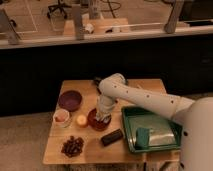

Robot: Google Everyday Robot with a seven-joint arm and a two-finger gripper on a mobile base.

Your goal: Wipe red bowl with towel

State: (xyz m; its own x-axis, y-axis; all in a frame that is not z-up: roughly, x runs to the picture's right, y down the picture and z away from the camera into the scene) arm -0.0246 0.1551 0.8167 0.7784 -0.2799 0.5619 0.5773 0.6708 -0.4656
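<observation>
Over red bowl [95, 124] on wooden table [95, 152], gripper [103, 116] points down into it; grip state cannot be told. 1 green tray [126, 130] nearby.

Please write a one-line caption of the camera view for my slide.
The gripper is low over the red bowl on the wooden table, near the green tray.

- Gripper [102, 116] sits over the centre bowl [94, 123], mid-table [55, 151].
- Tray [126, 129] to its right; block [112, 137] near, between them.
- Second bowl [69, 100] far left; cup [61, 118] before it.
</observation>
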